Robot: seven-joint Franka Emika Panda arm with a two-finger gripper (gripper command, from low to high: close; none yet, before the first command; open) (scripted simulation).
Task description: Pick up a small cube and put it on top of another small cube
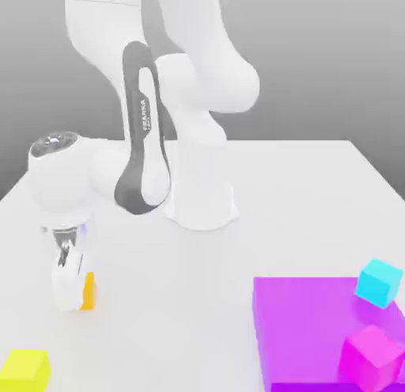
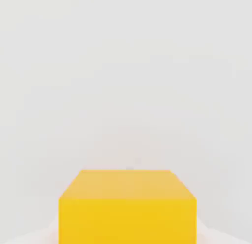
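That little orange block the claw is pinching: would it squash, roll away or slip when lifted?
The orange cube looks rigid with flat faces, so it probably won't squash or roll. The gripper is shut on its flat sides, which should hold well, though the smooth surface might slip slightly.

Orange cube point(image 1: 88, 291); yellow cube point(image 1: 25, 370); cyan cube point(image 1: 380, 283); magenta cube point(image 1: 372, 357); purple block point(image 1: 297, 335); white table point(image 1: 316, 200).
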